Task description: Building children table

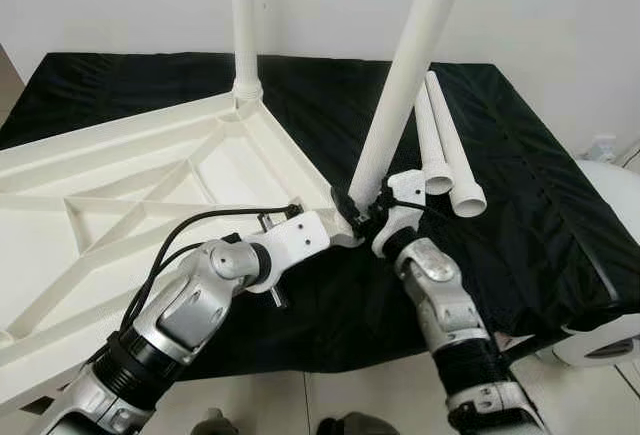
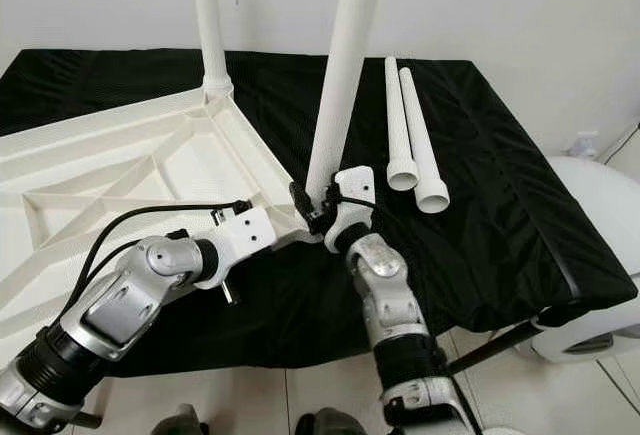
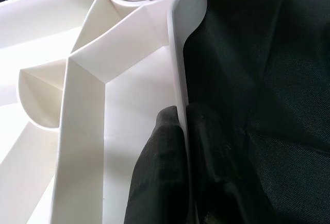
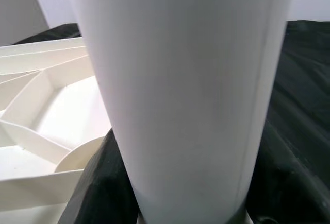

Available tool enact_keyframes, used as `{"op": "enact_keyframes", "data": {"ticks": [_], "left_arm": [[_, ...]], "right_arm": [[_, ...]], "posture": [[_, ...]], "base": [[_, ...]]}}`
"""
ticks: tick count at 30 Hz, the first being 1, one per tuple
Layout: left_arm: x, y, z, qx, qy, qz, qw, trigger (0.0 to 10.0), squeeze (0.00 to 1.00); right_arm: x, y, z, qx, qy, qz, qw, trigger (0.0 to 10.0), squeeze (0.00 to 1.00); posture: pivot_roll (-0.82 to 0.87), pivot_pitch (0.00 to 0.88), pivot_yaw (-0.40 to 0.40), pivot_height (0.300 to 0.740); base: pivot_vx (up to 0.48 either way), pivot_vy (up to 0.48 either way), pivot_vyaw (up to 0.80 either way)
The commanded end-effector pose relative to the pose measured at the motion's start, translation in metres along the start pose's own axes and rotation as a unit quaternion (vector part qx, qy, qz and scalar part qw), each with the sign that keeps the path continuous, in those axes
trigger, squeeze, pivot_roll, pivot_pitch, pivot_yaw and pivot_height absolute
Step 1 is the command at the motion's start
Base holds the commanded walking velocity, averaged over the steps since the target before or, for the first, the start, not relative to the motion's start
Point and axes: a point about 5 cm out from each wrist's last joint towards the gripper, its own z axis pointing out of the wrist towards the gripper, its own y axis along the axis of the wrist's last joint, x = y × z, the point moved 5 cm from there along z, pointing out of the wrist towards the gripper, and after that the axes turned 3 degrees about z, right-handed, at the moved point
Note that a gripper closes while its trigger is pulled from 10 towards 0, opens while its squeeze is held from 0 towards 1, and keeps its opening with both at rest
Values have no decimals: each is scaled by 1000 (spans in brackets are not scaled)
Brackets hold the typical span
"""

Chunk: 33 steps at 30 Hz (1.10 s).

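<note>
My right gripper (image 1: 362,205) clamps the second leg (image 1: 405,75) into its corner socket; my left gripper (image 3: 181,131) pinches the tabletop rim (image 3: 178,74). One leg (image 1: 243,15) stands beyond; two spare legs (image 1: 445,145) lie just right.

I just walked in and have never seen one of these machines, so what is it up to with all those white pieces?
It is putting together a small table. The white tabletop lies upside down on a black cloth. The left gripper pinches the tabletop's rim while the right gripper holds a leg upright at the near corner. One leg already stands at the far corner, and two spare legs lie alongside.
</note>
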Motion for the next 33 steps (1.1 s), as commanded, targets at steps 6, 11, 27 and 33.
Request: {"op": "enact_keyframes", "data": {"ticks": [6, 11, 27, 33], "left_arm": [[-6, 3, 5, 1, 1, 12, 1000, 10000, 0], [-6, 3, 4, 1, 0, 12, 1000, 10000, 0], [-7, 3, 5, 2, 0, 10, 1000, 10000, 0], [-7, 3, 5, 2, 0, 12, 1000, 10000, 0]], "right_arm": [[26, 9, 8, -15, -48, 9, 999, 10000, 0], [32, 9, 7, -9, -48, 13, 999, 10000, 0], [14, 12, -1, -17, -54, 33, 998, 10000, 1000], [-5, 13, -7, -17, -35, 20, 999, 10000, 431]], "posture": [[28, 0, -77, 740], [28, 3, -76, 740], [27, 1, -78, 740], [29, 0, -78, 740]], "base": [[0, 0, 0], [0, 0, 0], [0, 0, 0], [0, 0, 0]]}}
